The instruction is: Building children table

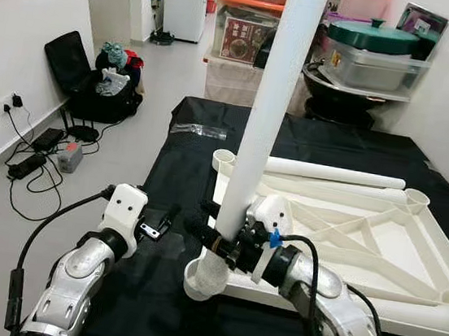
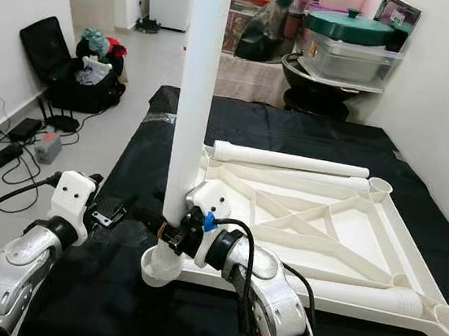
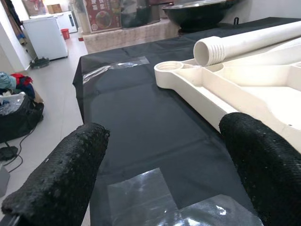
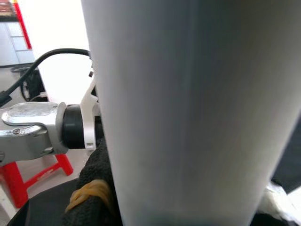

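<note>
Right gripper (image 1: 215,234) clamped on upright table leg (image 1: 265,116), left gripper (image 3: 160,174) spread beside upturned tabletop (image 1: 412,240)

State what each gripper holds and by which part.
The right gripper grips the upright white table leg near its lower end, just above the corner socket. The left gripper holds nothing.

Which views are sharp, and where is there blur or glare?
Both eye views are sharp and evenly lit. In the left wrist view the claw's fingers are soft, and tape on the black cloth shows glare. In the right wrist view the leg is too near, blurred.
</note>
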Tool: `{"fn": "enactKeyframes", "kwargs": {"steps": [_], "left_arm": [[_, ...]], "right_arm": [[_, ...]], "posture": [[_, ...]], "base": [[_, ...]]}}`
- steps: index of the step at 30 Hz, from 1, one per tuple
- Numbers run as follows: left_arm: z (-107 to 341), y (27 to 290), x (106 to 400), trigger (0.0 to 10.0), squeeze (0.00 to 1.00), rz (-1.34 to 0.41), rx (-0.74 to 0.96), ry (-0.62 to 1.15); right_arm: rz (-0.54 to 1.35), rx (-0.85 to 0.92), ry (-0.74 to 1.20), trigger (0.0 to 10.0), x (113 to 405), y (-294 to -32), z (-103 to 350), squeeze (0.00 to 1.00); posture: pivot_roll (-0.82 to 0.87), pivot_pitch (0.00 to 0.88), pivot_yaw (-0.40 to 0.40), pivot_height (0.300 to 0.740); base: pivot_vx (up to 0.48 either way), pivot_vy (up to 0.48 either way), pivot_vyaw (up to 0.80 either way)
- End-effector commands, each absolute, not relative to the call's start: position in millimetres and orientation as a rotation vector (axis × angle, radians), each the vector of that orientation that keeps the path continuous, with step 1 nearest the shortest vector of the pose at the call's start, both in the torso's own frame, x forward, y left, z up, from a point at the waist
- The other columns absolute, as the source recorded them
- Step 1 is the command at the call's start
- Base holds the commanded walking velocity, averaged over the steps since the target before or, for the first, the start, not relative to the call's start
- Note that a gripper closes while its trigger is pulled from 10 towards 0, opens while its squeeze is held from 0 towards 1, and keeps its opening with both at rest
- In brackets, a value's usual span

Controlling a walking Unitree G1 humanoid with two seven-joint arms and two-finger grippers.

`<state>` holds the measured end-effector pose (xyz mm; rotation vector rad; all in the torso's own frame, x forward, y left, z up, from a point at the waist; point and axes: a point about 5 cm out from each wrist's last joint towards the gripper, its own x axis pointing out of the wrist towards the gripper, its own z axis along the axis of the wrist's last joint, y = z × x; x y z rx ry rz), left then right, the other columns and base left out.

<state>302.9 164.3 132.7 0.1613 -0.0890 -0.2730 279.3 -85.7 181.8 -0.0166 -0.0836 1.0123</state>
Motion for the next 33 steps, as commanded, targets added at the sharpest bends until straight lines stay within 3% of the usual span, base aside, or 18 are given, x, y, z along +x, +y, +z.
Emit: {"fn": "enactKeyframes", "kwargs": {"steps": [1, 12, 33], "left_arm": [[131, 166, 303, 10.0, 0.0, -0.269, 0.176, -0.081], [131, 166, 303, 10.0, 0.0, -0.266, 0.179, -0.082], [129, 164, 308, 10.0, 0.0, -0.276, 0.188, -0.076]], "right_arm": [[0.963, -0.056, -0.042, 10.0, 290, -93, 171, 0.0], [0.969, -0.128, -0.071, 10.0, 303, -86, 179, 0.0], [0.998, -0.166, -0.037, 10.0, 268, -93, 160, 0.0]], "posture": [[0.11, 0.0, -0.07, 0.74], [0.13, 0.0, -0.085, 0.74], [0.08, 0.0, -0.056, 0.74]], "base": [[0.0, 0.0, 0.0], [0.0, 0.0, 0.0], [0.0, 0.0, 0.0]]}}
